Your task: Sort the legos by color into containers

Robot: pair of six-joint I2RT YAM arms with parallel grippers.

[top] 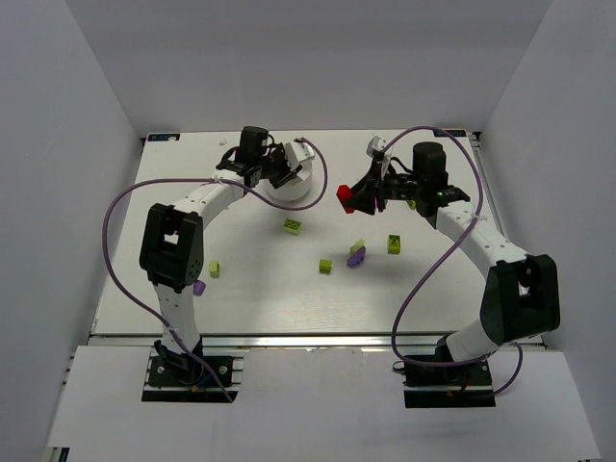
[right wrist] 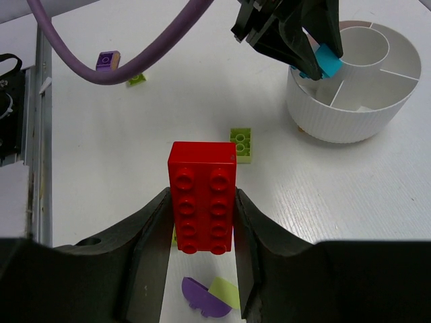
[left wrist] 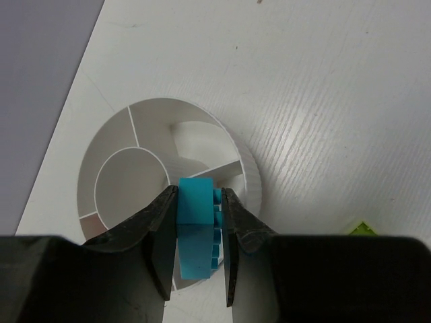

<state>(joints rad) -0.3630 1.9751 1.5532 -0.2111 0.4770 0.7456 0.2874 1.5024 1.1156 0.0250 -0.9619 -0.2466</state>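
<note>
My left gripper (left wrist: 197, 222) is shut on a cyan lego (left wrist: 196, 202) and holds it just above the near rim of the round white dish (left wrist: 111, 134), over its containers. From above, that gripper (top: 287, 171) hangs over the dish (top: 295, 191) at the back of the table. My right gripper (right wrist: 202, 205) is shut on a red lego (right wrist: 202, 195), studs facing the camera, held off the table right of the dish (right wrist: 350, 121). The top view shows this red lego (top: 344, 196) in the right gripper (top: 352, 196).
Loose lime legos (top: 293, 227) (top: 325, 266) (top: 395, 243) (top: 214, 269) lie mid-table. A purple piece (top: 356, 258) touches a lime one (top: 357, 246). Another purple piece (top: 199, 287) lies by the left arm. Purple cables arc over both arms.
</note>
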